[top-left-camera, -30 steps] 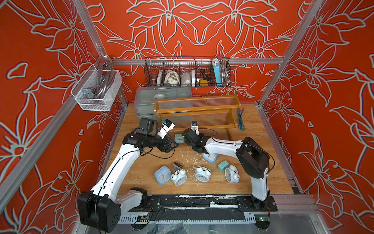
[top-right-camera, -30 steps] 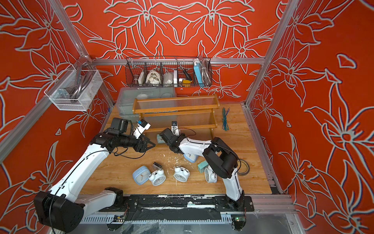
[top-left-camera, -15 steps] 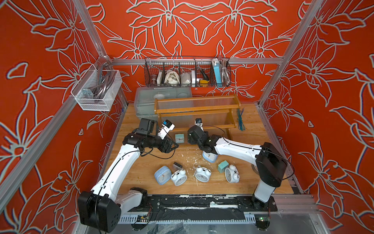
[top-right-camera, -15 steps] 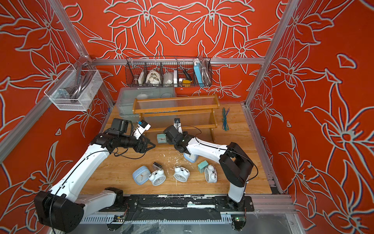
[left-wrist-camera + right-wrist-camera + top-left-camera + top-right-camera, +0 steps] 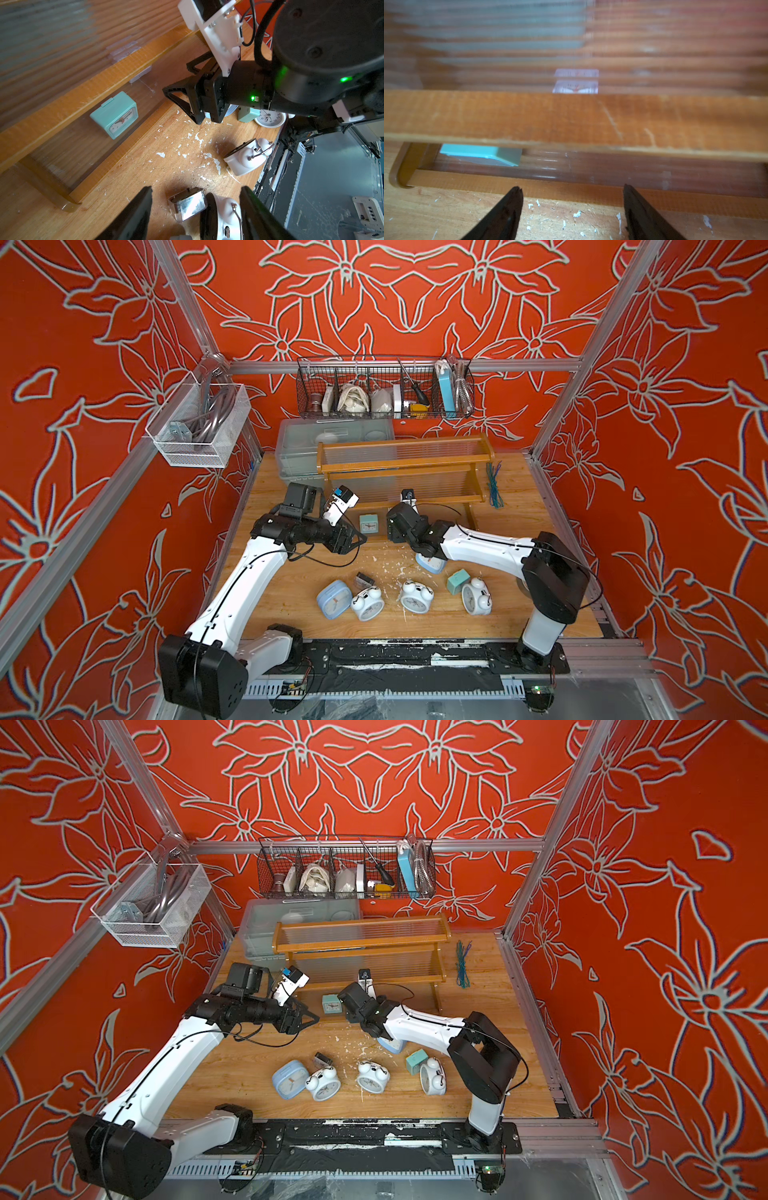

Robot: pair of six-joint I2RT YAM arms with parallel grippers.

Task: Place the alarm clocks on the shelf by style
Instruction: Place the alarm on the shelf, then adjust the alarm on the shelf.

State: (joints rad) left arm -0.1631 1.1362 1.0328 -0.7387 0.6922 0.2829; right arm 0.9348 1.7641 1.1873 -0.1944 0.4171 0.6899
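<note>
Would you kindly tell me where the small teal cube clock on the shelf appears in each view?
Both top views: the small teal cube clock stands mid-picture on the lowest tier of the orange-brown wooden shelf.
Left wrist: whole clock, between two shelf rails.
Right wrist: partly shown beneath a rail.
Shared landmark: that shelf.

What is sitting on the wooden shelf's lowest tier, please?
One teal cube clock stands upright near the left end of the shelf's lowest tier. A pale clock face shows through the ribbed panel above; its tier is unclear. The right arm covers much of the rest.
</note>
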